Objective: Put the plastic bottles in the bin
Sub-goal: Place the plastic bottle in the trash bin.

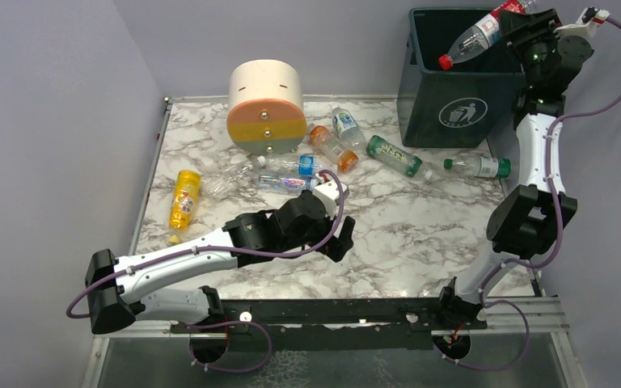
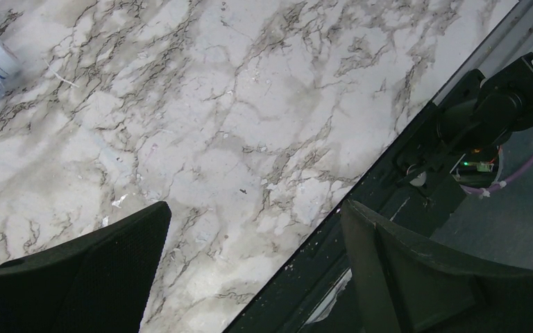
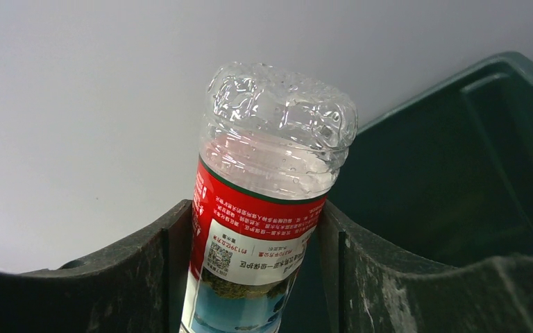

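Far left on the marble table (image 1: pixel 420 234), a yellow bottle (image 1: pixel 183 198) lies on its side, its label print too small to read. The left arm reaches low from its base across the near part of the table. The left gripper (image 1: pixel 341 234) hangs just over bare marble by the front edge, jaws spread wide with nothing between them.

Behind it stands a cream drawer unit (image 1: pixel 266 105). To its right more plastic bottles lie flat: blue-labelled bottles (image 1: pixel 289 174), an orange bottle (image 1: pixel 331 147) and a green-labelled bottle (image 1: pixel 394 155).

Further right stands the bin (image 1: pixel 420 105), with a white litter-person symbol (image 1: pixel 462 112) on its front. The right arm rises tall beside it. The right gripper (image 1: pixel 525 24) clamps a red-labelled bottle (image 3: pixel 277 139) above the bin's open top, red cap tilted down. The label shows a QR code and fine Chinese print, which is illegible.
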{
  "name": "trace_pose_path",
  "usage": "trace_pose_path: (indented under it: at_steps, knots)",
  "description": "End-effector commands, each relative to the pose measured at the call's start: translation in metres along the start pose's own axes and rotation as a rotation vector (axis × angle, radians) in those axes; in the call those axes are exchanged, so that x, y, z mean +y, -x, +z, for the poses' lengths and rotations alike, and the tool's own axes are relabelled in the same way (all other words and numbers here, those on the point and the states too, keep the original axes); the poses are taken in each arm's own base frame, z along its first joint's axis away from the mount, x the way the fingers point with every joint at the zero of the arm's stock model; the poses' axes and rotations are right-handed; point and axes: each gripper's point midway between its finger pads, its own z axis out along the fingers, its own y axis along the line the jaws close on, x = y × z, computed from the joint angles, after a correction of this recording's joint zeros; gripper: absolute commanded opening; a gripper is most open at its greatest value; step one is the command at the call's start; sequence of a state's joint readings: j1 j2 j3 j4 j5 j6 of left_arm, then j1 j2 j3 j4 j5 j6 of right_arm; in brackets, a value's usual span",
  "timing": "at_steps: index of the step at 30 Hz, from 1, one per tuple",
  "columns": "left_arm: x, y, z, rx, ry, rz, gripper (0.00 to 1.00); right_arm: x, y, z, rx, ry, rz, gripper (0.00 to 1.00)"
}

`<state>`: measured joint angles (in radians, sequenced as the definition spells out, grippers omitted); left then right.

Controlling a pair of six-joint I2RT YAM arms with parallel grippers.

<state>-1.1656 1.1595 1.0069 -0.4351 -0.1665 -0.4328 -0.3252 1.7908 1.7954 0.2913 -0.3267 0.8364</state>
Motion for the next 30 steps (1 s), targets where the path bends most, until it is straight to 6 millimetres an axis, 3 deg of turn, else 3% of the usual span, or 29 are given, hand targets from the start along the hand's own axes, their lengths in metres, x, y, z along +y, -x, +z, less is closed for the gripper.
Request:
trace_pose_path:
  at_steps: [1, 13, 21, 25, 30]
  knots:
    - [0.001, 0.008, -0.003, -0.041, 0.001, 0.010, 0.99, 0.023, 0.016, 0.014, -0.068, 0.028, -0.063, 0.62]
    - [0.003, 0.006, 0.000, -0.040, 0.002, 0.011, 0.99, 0.014, -0.015, 0.036, -0.024, -0.053, -0.149, 0.65]
    - [0.005, 0.005, -0.002, -0.044, 0.002, 0.007, 0.99, 0.005, -0.023, 0.041, 0.003, -0.099, -0.173, 0.77]
    - [0.006, 0.004, -0.001, -0.044, 0.005, 0.004, 0.99, 0.010, -0.020, 0.040, 0.005, -0.096, -0.179, 0.86]
    - [0.006, 0.006, -0.002, -0.050, 0.004, 0.003, 0.99, 0.040, 0.000, 0.029, -0.004, -0.048, -0.203, 0.88]
